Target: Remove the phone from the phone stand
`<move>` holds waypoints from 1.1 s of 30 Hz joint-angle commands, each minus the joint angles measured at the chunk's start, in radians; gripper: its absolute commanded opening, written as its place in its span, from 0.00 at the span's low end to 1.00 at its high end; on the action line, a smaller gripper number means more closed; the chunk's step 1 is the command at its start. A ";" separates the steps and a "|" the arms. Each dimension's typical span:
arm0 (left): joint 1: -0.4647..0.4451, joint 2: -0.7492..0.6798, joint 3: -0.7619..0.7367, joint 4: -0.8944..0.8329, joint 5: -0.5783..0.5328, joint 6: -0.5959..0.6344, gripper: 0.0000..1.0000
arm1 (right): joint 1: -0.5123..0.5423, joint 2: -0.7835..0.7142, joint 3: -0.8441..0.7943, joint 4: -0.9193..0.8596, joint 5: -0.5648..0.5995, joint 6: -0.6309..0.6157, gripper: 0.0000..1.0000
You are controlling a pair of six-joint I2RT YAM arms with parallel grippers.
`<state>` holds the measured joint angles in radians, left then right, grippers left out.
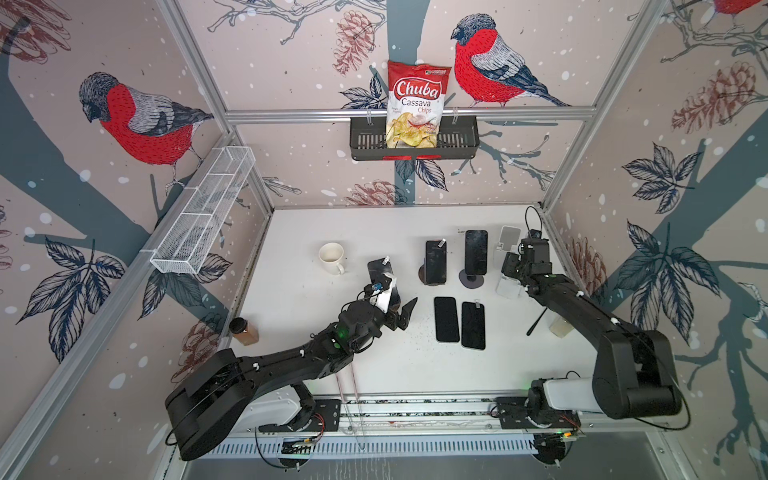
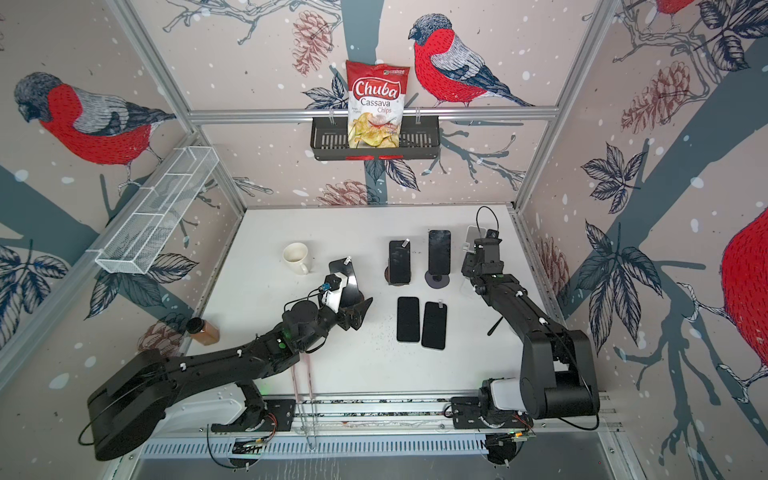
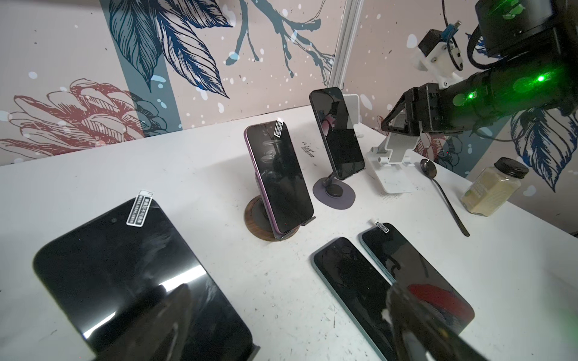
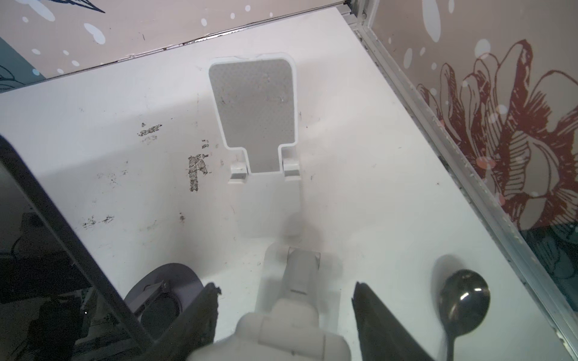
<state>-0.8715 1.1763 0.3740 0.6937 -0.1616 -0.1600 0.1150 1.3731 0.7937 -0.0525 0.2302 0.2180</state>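
A black phone [image 1: 378, 270] [image 2: 351, 278] leans on a dark phone stand at the table's middle left; the stand's lip [image 3: 255, 351] shows under the phone's lower edge. My left gripper [image 1: 401, 318] [image 3: 281, 293] is open just in front of it. One finger lies over the screen's lower part [image 3: 109, 275], and bare table shows between the fingers. My right gripper [image 1: 509, 266] [image 4: 284, 286] is at the back right, shut on the hinged neck of an empty white phone stand [image 4: 256, 106].
A purple phone [image 1: 435, 259] stands on a wooden round stand and a dark phone [image 1: 476, 251] on a grey one. Two phones [image 1: 446, 319] [image 1: 473, 325] lie flat mid-table. Also present: a mug [image 1: 331, 257], a brown jar [image 1: 244, 331], a spoon [image 4: 463, 297] and a pale jar [image 3: 491, 187].
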 commanded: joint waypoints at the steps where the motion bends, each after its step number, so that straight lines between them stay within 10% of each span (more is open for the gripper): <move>1: 0.006 -0.005 0.008 0.009 -0.002 0.004 0.96 | -0.007 0.006 0.009 0.051 -0.048 -0.046 0.62; 33: 0.012 0.013 0.034 -0.010 0.018 -0.010 0.96 | -0.014 0.022 -0.045 0.004 -0.022 0.015 0.79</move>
<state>-0.8600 1.1954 0.4065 0.6880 -0.1322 -0.1616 0.1017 1.3941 0.7513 -0.0612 0.1967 0.2161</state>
